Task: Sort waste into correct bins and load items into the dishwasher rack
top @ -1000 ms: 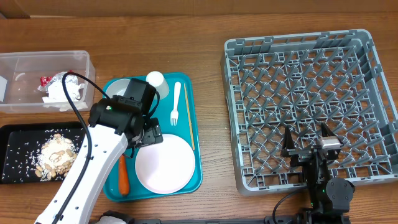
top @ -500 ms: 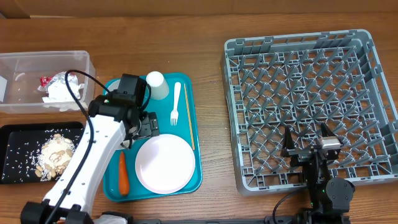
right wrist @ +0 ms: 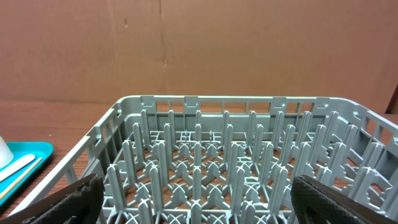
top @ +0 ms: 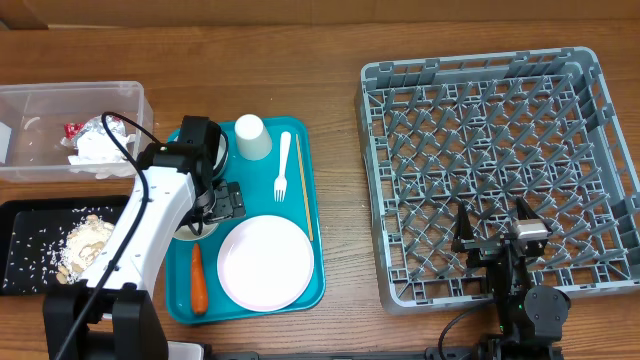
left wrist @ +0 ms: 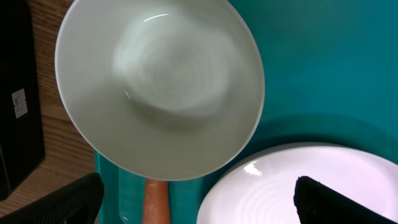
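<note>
Left gripper is over the left part of the teal serving tray, jaws spread wide and holding nothing. In the left wrist view, a white bowl lies upright below and ahead of them, just inside the tray's edge toward the black tray. No contact between fingers and bowl can be seen. The large pale plate lies flat on the near part of the teal tray, just beside the bowl, and an orange carrot-like piece lies at the plate's left. The white cup stands mouth down at the far end of the tray, with the white plastic fork to its right (tines pointing toward the plate). The clear tub at far left holds the crumpled napkin and the foil wrapper with red print. The black tray in front of it holds the beige food scraps and scattered crumbs. Right gripper is above the near edge of the grey dishwasher rack, jaws fully apart and empty. The rack holds nothing and sits on the wooden worktop, well apart from the teal tray.
</note>
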Robot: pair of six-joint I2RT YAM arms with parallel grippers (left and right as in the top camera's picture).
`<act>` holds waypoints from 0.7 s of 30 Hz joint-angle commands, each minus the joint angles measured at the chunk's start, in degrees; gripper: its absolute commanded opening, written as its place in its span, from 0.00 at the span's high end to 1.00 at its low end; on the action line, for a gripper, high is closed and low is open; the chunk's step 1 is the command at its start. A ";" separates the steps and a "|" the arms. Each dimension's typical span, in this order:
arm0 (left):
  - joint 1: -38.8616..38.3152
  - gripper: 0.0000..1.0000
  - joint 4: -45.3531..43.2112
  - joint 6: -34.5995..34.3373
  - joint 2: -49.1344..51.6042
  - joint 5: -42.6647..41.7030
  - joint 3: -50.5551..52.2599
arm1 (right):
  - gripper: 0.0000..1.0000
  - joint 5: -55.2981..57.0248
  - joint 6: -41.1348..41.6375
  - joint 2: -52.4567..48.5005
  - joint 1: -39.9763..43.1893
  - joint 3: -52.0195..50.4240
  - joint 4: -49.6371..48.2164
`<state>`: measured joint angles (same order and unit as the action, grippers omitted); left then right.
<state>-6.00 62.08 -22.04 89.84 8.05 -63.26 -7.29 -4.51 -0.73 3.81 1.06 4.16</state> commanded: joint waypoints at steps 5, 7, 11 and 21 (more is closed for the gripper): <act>-0.11 0.00 1.03 2.36 -10.03 -6.82 -3.56 | 0.00 -0.33 0.00 0.57 0.33 -0.61 -0.20; -0.04 0.00 2.16 2.34 -12.61 -7.06 -3.56 | 0.00 -0.33 0.00 0.57 0.33 -0.61 -0.20; 0.39 0.00 7.67 -6.32 -17.53 -1.36 -3.56 | 0.00 -0.33 0.00 0.57 0.33 -0.61 -0.20; 16.20 0.00 15.23 -16.96 -20.76 -0.46 -3.56 | 0.00 -0.33 0.00 0.57 0.33 -0.61 -0.20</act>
<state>4.89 75.75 -33.36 70.06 6.68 -65.95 -7.29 -4.49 -0.73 3.84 1.06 4.16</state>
